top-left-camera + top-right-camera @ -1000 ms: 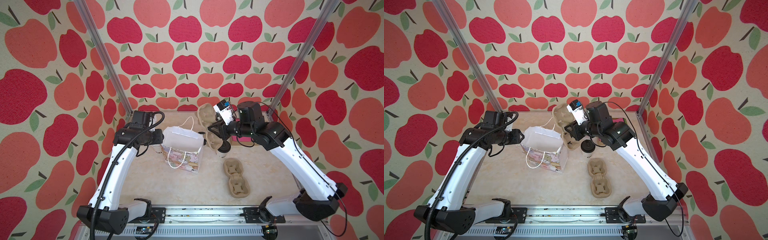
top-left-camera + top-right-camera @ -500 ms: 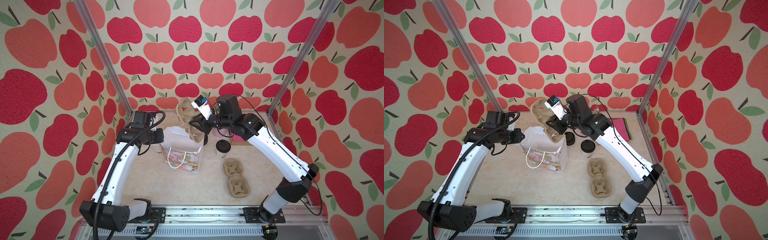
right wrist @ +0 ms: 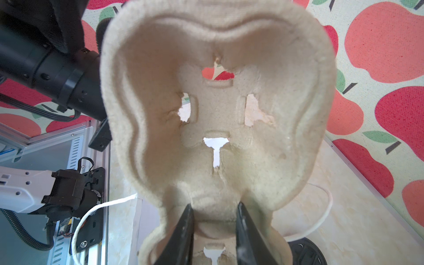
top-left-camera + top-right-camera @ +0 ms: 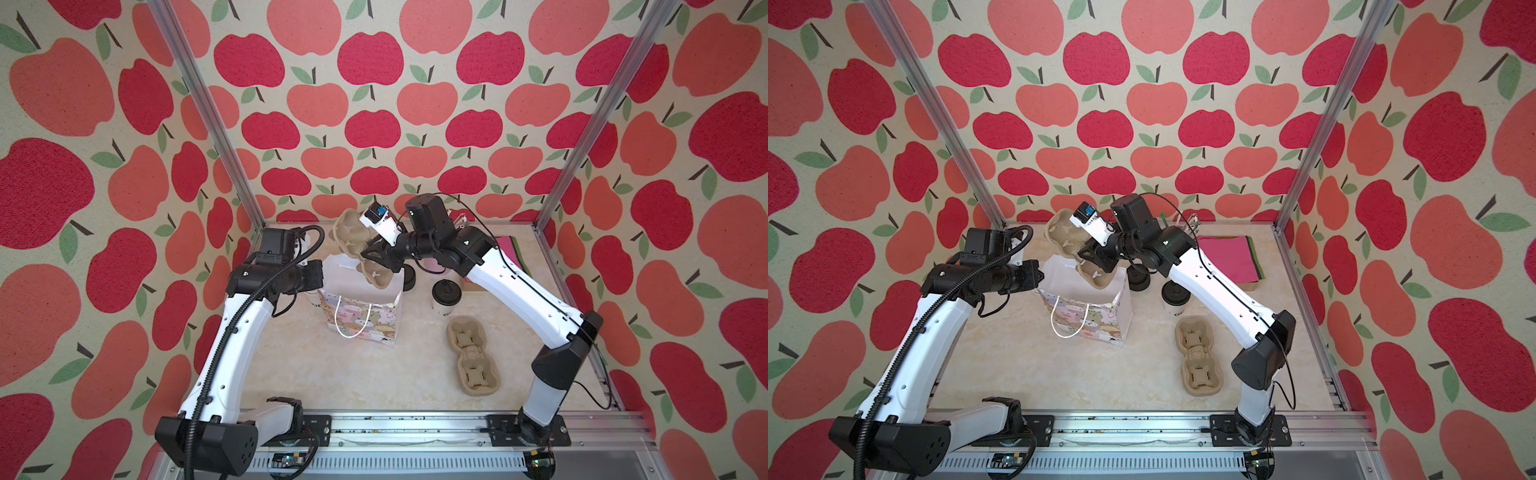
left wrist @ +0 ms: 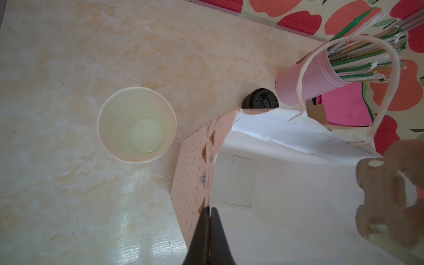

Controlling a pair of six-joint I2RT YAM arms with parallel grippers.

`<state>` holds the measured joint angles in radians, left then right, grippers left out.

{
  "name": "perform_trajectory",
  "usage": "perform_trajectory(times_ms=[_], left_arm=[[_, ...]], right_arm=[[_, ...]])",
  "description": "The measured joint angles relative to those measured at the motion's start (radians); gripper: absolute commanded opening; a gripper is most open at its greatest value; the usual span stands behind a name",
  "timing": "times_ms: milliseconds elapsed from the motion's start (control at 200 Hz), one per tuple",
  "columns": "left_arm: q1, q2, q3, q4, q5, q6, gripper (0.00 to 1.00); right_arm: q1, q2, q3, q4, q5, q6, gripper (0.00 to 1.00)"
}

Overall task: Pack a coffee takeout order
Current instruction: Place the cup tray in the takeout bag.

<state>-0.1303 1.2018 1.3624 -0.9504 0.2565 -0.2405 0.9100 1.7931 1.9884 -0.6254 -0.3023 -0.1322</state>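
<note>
Left gripper [image 5: 209,212] clenched on gift bag [image 4: 361,320] rim, presumably to keep the mouth open. Right gripper [image 3: 214,213] grasps pulp cup carrier [image 4: 376,276] at its waist, tilted over that mouth. Lidded cup [image 4: 446,291] stands on table [image 4: 374,374] just beside the bag, not yet packed; magenta napkin [image 4: 1225,257] further back.

Carrier [image 4: 351,235] fills bag [image 4: 365,322] mouth; lidded cup [image 4: 446,291] near; second carrier on front table [image 4: 332,374].

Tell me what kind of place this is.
Probably a robot test booth staged as a coffee counter, not a real café: two robot arms on a metal rail, apple-print walls on an aluminium frame, and takeout supplies such as a lidded cup, a paper bag and a cardboard cup carrier.
</note>
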Motion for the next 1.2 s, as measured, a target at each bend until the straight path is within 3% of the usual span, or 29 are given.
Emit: perform_trajectory(times_ms=[615, 1201], left_arm=[[0.039, -0.051, -0.024, 0.019, 0.048, -0.021, 0.0], [0.041, -0.053, 0.021, -0.101, 0.038, -0.003, 0.0]], right_arm=[[0.052, -0.02, -0.141, -0.069, 0.085, -0.121, 0.28], [0.183, 0.002, -0.045, -0.306, 0.232, -0.155, 0.28]])
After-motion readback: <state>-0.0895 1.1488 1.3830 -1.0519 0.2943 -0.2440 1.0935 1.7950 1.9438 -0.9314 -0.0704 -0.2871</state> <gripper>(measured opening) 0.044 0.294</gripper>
